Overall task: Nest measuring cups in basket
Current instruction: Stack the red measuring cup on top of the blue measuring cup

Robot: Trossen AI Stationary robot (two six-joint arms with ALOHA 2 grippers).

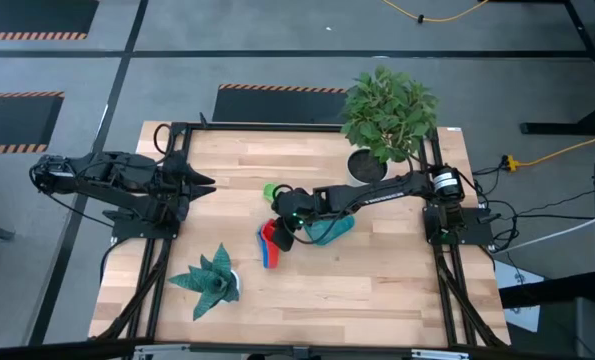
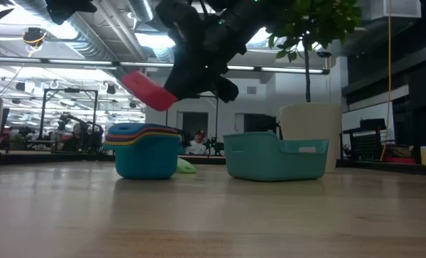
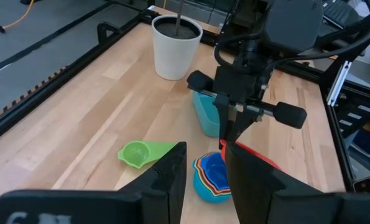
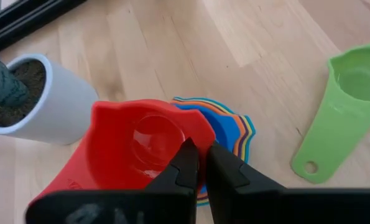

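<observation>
My right hand [image 4: 198, 163] is clamped on the rim of the red measuring cup [image 4: 135, 152], which I hold tilted in the air above the bench [image 1: 377, 290]; in the low view the red cup [image 2: 149, 90] hangs clear of everything, above and just beside the nested stack of cups [image 2: 142, 149]. That stack [image 4: 231, 134] sits on the wood directly under the red cup, with a blue cup outermost at the bottom and yellow, orange and lighter blue rims showing inside it. From above, the stack [image 1: 270, 243] lies near the middle of the bench, just beside the teal basket [image 1: 327, 230], which my right arm partly covers. In the low view the basket [image 2: 276, 155] stands apart from the stack, and I cannot tell what is in it. The green measuring cup [image 4: 340, 109] lies by itself on the wood near the stack, mouth up, its handle flat on the bench; in the high view it [image 1: 270, 190] shows on the far side of my arm. My left hand [image 3: 204, 171] waits at the left edge of the bench, its fingers [image 3: 172, 177] apart with nothing between them, pointed toward the cups. A white plant pot [image 3: 175, 46] stands beyond the basket, and a small spiky plant [image 1: 209, 280] sits near the front left.
</observation>
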